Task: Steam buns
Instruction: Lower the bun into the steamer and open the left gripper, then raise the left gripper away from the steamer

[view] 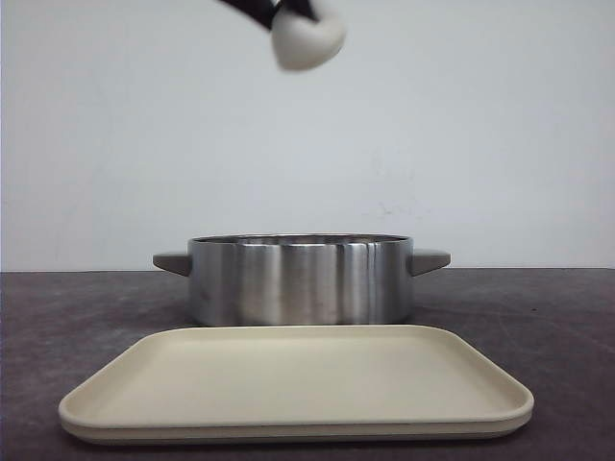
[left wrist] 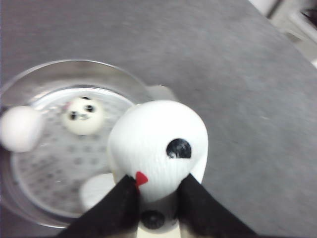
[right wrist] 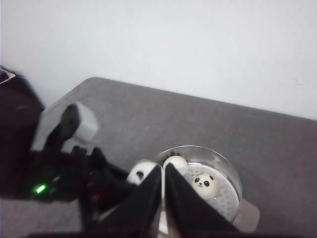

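Left gripper (left wrist: 153,198): black fingers closed tight round a white panda bun (left wrist: 158,146), held high above the steel pot (view: 300,280); in the front view the bun shows blurred at the top edge, over the pot's middle
Held bun: one black eye patch and a small red mark face the left wrist camera; it touches nothing but the fingers
Buns in the pot: a panda-faced bun (left wrist: 83,115) sits face up on the perforated steamer plate (left wrist: 59,163) inside the pot; a second bun (left wrist: 21,129) lies against the pot's inner wall, its face not visible; part of another white shape sits inside the pot near the gripper, too hidden to tell
Pot: round, shiny, with two grey side handles, standing on the dark table (view: 538,317)
Tray (view: 296,382): beige, rectangular, lying flat just in front of the pot
Right gripper (right wrist: 163,193): fingers pressed together with nothing between them, raised above the table on the pot's near side
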### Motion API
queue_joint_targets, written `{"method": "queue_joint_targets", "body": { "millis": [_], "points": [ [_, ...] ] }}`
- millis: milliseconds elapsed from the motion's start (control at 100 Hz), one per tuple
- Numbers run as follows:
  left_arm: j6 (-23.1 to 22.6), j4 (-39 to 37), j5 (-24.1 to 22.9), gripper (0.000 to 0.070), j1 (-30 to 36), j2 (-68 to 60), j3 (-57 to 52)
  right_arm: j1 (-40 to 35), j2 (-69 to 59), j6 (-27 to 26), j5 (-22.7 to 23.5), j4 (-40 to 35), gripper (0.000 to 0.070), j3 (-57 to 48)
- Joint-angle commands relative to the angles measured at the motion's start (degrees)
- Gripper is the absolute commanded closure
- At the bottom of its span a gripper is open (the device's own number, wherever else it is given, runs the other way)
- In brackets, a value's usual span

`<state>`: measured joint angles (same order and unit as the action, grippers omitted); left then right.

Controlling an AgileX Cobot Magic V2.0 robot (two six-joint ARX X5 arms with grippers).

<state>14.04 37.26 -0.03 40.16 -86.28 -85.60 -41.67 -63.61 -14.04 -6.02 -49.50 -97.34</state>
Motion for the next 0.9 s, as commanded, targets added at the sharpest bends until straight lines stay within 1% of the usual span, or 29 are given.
{"method": "queue_joint_targets", "body": {
  "millis": [0,110,240,400,570,590,630,720,780,810,840,890],
  "points": [
    [-1.95,-0.37,0.09,0.0700,-1.55,-3.63,-0.92,-0.57,-0.44,1.42,-0.11,0.63,0.0697,-1.07],
    [-2.69,-1.03,1.18,0.0700,-4.66,-8.37,-0.92,-0.57,-0.72,1.46,-0.11,0.63,0.0697,-1.05],
    [-2.69,-3.43,3.13,0.0700,-6.38,-13.68,-1.20,-0.57,-1.22,2.08,-0.09,0.59,0.0697,-1.01],
    [-2.99,-4.04,4.20,0.0700,-6.43,-19.98,-3.67,-0.57,-2.03,2.49,-0.22,0.26,0.0697,-1.01],
    [-3.02,-2.43,5.22,0.0700,-5.86,-25.11,-6.88,-0.57,-2.97,2.49,-0.17,-0.04,0.0697,-1.01],
    [-3.02,-2.23,5.25,0.0692,-5.77,-25.46,-7.17,-0.57,-3.08,2.49,-0.13,-0.04,0.0697,-1.01],
    [-3.02,-1.92,5.22,0.0624,-5.68,-25.86,-7.45,-0.57,-3.15,2.49,-0.11,-0.17,0.0697,-1.01],
    [-3.02,-1.77,5.01,0.0384,-5.62,-25.88,-7.45,-0.57,-3.39,2.47,-0.11,-0.26,0.0697,-1.01],
    [-2.86,-1.70,5.01,0.0256,-5.60,-25.86,-7.50,-0.57,-3.43,2.47,-0.13,-0.22,0.0697,-1.01],
    [-2.86,-1.36,5.01,0.0213,-5.60,-25.86,-7.61,-0.57,-3.48,2.47,-0.13,-0.07,0.0697,-1.01],
    [-2.86,-0.79,4.98,0.0189,-5.62,-25.83,-7.78,-0.57,-3.52,2.47,-0.13,0.09,0.0697,-1.01],
    [-2.89,0.02,4.98,0.0177,-5.66,-25.83,-8.07,-0.57,-3.63,2.45,-0.11,0.22,0.0697,-1.01]
  ]
}}
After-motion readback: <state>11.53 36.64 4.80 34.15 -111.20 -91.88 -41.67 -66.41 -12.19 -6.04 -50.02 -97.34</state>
